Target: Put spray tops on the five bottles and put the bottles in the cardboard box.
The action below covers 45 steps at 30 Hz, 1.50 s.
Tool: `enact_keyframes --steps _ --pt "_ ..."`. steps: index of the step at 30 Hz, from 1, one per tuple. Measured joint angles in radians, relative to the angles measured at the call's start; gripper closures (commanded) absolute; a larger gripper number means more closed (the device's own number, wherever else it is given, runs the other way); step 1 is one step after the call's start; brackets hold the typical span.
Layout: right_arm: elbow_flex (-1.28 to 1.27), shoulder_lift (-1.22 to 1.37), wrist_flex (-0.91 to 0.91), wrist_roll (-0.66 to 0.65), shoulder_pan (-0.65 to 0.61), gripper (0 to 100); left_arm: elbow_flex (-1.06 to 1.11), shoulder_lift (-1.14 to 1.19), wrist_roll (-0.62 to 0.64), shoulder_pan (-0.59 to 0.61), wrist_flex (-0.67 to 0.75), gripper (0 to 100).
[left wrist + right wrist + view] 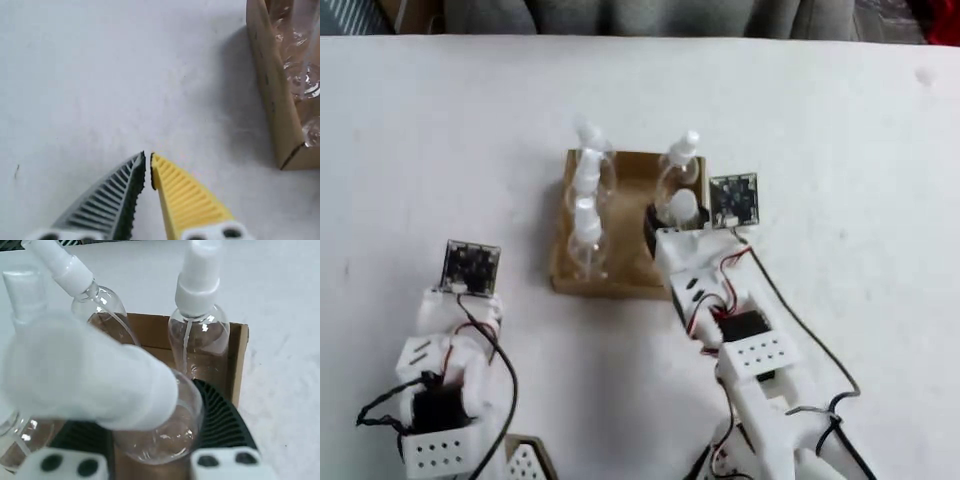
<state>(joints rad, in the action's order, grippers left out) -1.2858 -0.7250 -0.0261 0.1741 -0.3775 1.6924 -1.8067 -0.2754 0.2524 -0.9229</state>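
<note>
White table (420, 120); bottle (683, 203) mostly hidden within right pincer (677, 218).

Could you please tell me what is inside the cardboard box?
Clear spray bottles with white tops sit in the cardboard box; the right claw grips another bottle there. Its base and the box floor are covered.

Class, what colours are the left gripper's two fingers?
Left gripper: one grey finger, one yellow; best in left wrist view.

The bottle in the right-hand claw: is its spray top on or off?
On. A white spray top caps the clear bottle, which the right gripper holds between its black fingers.
</note>
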Motion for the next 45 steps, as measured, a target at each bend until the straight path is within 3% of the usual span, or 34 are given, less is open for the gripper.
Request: enact_keyframes --steps 10,20,36,45 --pt "0.0 0.011 0.0 -0.003 0.014 98.2 0.0 0.0 0.0 0.0 0.0 98" --pt "0.066 0.227 0.005 -0.081 0.014 98.2 0.0 -0.002 0.0 0.0 0.0 98" --pt "0.072 0.242 0.015 -0.081 0.015 97.5 0.0 -0.002 0.0 0.0 0.0 98" --pt "0.072 0.242 0.018 -0.081 0.011 77.3 0.0 -0.002 0.0 0.0 0.0 98"
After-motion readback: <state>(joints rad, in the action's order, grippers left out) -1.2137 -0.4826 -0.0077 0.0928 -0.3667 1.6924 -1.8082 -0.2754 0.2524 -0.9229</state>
